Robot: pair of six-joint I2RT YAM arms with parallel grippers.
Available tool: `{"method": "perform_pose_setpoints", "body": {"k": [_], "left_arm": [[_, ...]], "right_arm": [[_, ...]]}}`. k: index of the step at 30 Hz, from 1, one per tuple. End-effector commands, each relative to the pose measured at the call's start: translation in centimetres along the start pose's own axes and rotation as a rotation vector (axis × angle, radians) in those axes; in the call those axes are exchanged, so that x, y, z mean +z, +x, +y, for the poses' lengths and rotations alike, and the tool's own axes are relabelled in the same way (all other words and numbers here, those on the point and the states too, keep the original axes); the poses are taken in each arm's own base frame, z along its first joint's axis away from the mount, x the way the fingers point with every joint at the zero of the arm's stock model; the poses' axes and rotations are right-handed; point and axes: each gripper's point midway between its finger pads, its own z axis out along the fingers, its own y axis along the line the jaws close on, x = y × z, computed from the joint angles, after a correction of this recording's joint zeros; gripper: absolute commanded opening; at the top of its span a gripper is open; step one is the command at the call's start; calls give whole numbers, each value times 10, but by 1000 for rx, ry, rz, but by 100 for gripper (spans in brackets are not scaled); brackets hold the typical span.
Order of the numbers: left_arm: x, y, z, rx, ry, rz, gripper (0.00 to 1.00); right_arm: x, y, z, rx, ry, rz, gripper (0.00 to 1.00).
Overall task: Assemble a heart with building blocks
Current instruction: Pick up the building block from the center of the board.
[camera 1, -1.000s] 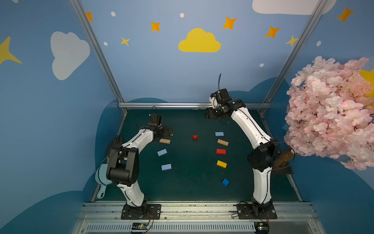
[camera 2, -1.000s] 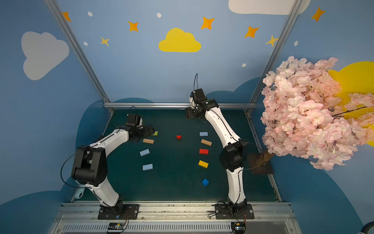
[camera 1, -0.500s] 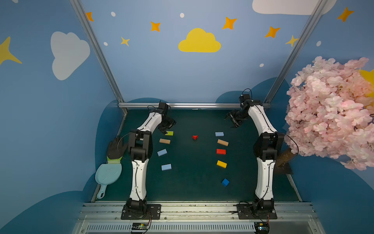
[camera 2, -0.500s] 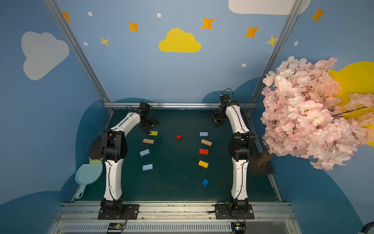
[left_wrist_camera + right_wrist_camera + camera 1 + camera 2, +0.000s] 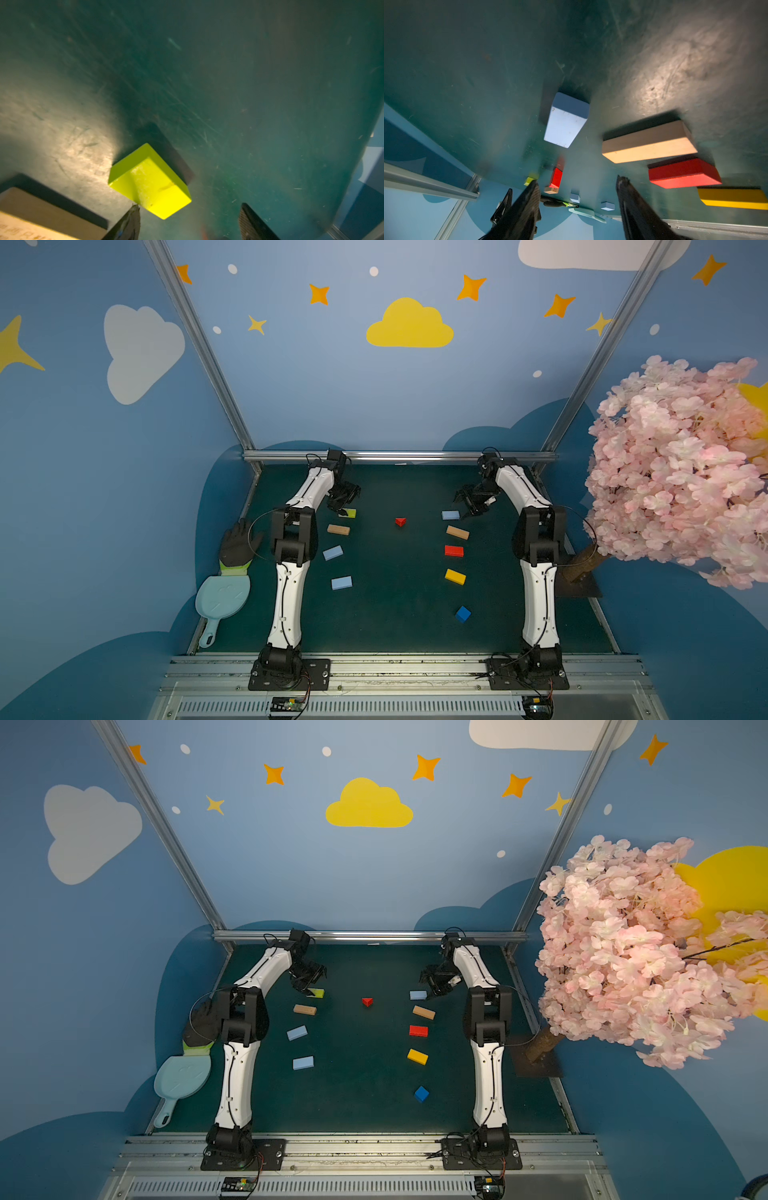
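Both arms are out at the far end of the tabletop (image 5: 395,614). The left pincer (image 5: 343,501) hovers over the lime green block (image 5: 349,513), at ten o'clock from the tabletop's middle. In the left wrist view its jaws stand wide and empty, with the block just ahead of the fingertips (image 5: 135,212). One tip may be brushing its near edge, but the blur makes that hard to call. The right pincer (image 5: 469,506) hangs beside the light blue block (image 5: 450,514) at two o'clock, jaws apart with nothing between them. The other building blocks lie apart in two loose columns, with the red wedge (image 5: 400,521) at twelve and the dark blue cube (image 5: 462,613) at five. They look like small painted solids: light, rigid and smooth-faced, so likely to skid if nudged. The best hold, I'd say, is across the short width at mid-length, with the pads flat on the long sides.
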Motion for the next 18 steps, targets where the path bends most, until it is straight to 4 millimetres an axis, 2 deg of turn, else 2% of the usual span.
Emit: {"method": "perform_pose_setpoints", "body": {"k": [1, 11, 18], "left_arm": [[13, 2, 20, -74, -83, 27, 73], [2, -6, 28, -104, -138, -34, 68], [4, -12, 32, -117, -145, -39, 67]], "right_arm": [[12, -9, -8, 71, 38, 0, 62], [27, -17, -13, 104, 64, 17, 66], [32, -21, -9, 117, 60, 11, 65]]}}
